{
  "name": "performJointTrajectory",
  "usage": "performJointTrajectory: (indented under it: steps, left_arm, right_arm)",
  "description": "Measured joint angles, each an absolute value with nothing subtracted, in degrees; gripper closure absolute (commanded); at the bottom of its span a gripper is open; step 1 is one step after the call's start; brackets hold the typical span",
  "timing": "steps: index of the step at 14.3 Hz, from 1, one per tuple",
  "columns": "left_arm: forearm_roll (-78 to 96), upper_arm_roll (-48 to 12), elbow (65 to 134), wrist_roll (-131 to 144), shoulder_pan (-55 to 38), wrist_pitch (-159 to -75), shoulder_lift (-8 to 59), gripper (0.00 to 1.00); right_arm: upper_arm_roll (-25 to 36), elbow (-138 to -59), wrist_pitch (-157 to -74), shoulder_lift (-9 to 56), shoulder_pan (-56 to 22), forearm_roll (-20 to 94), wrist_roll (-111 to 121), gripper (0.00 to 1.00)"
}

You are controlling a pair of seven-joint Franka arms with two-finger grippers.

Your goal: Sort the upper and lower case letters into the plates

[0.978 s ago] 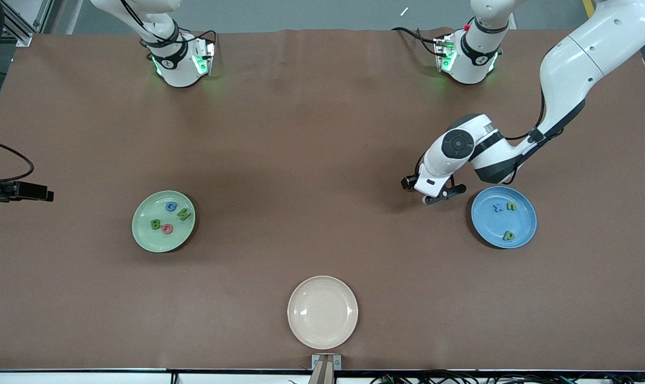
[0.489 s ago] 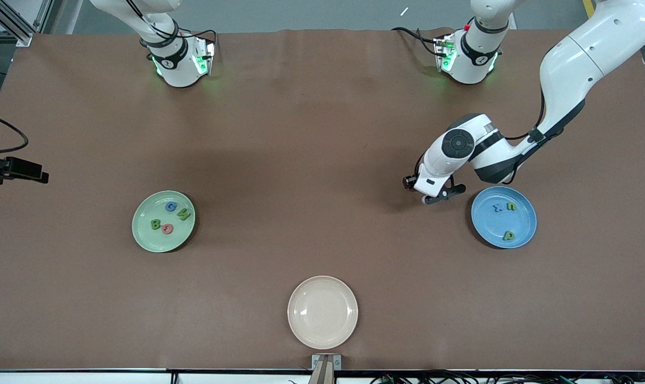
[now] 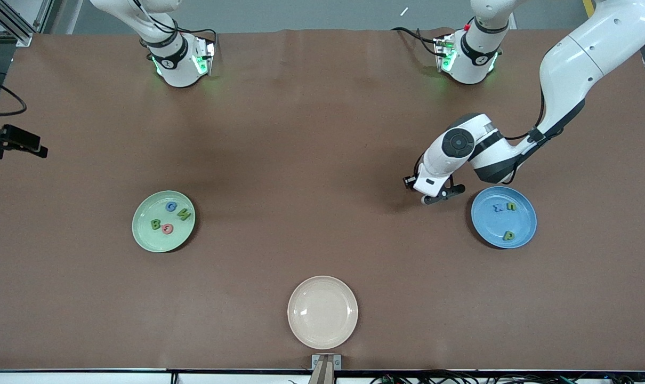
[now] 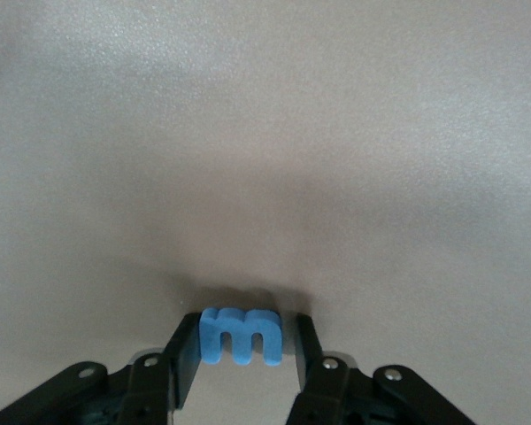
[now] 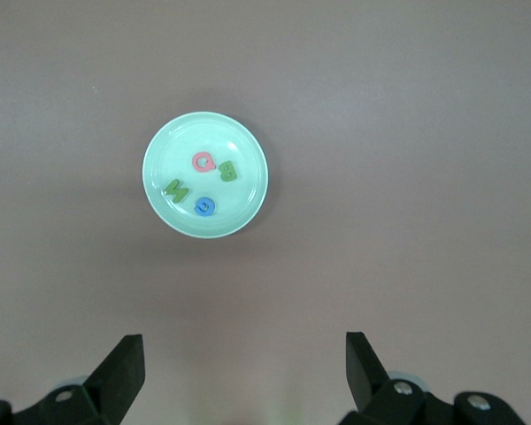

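Observation:
My left gripper (image 3: 434,196) is closing on a blue lower-case letter m (image 4: 240,334) that lies on the bare table, beside the sky blue plate (image 3: 525,234). That plate holds a blue x (image 3: 497,207), a green n (image 3: 511,206) and a green p (image 3: 508,235). The pale green plate (image 3: 144,240) toward the right arm's end holds a blue C (image 3: 170,206), a green N (image 3: 184,215), a green B (image 3: 155,224) and a pink Q (image 3: 167,229). My right gripper (image 5: 243,363) is open and empty, high over the table, with the pale green plate (image 5: 248,199) in its view.
A cream-beige plate (image 3: 322,312) with nothing in it sits near the front edge of the table. The right gripper (image 3: 32,149) shows dark at the edge of the front view. The table is brown.
The right gripper has moved away from the front camera, past the pale green plate. The left gripper at the blue m has hardly moved.

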State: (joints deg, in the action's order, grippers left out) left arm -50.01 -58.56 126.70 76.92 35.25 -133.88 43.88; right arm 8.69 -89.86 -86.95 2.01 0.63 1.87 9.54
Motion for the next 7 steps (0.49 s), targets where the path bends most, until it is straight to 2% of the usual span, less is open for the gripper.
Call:
performJointTrajectory:
  steps: [2,5,7]
  left_arm:
    - [-50.0,-58.6,126.7,76.9,35.3,-133.9,43.9,0.64]
    - [-50.0,-58.7,126.7,76.9,35.3,-133.9,43.9,0.78]
    - [-50.0,-58.7,126.7,76.9,35.3,-133.9,43.9,0.81]
  right_arm:
    - [8.7,-90.0,-86.1,0.7,0.6,1.9,9.6,0.0]
    - [8.6,-90.1,-85.6,-0.8,0.6,1.7,9.7,0.0]
    - [8.5,-90.2,-85.6,-1.7,0.6,0.3,9.7,0.0]
